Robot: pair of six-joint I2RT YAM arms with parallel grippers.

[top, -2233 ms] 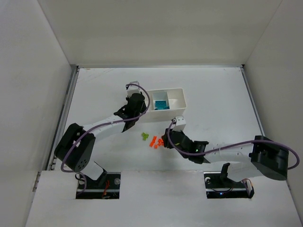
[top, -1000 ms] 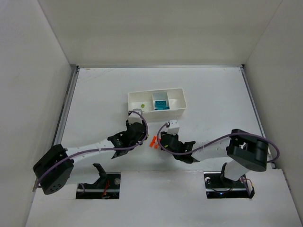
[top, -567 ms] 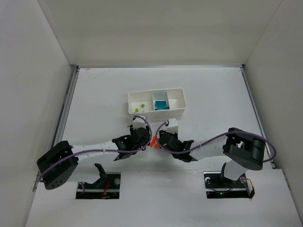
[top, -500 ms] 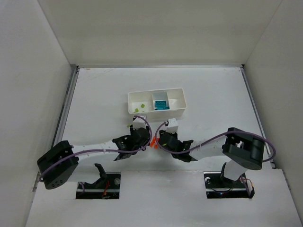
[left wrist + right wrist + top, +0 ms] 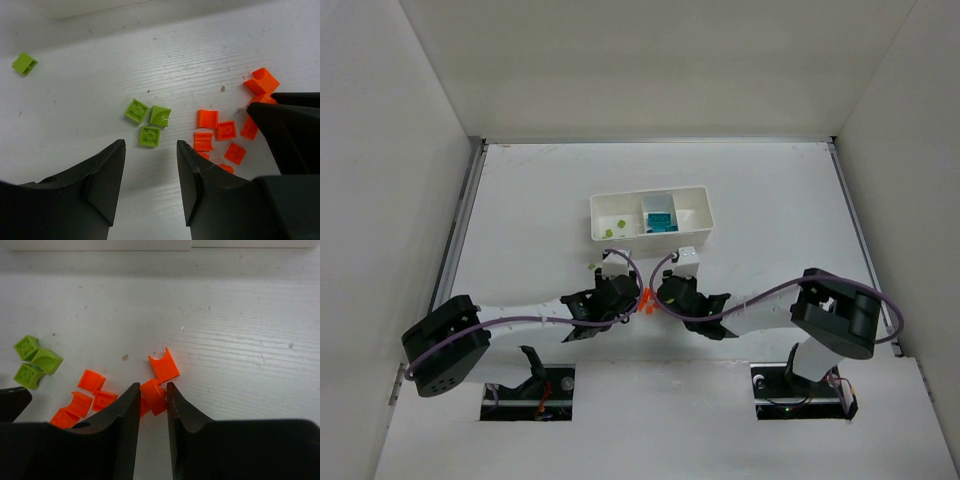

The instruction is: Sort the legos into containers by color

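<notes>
Right claw (image 5: 153,385) has pinched a square orange brick (image 5: 151,390)

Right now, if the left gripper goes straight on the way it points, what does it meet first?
Most likely the lime green lego lying on the table, just ahead of the open gap of the left gripper. How high the gripper is above the table is hard to judge.

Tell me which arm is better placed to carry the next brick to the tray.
Right. The right gripper is closed around an orange brick, so it only has to lift. The left gripper hangs open above the green bricks, holding nothing.
</notes>
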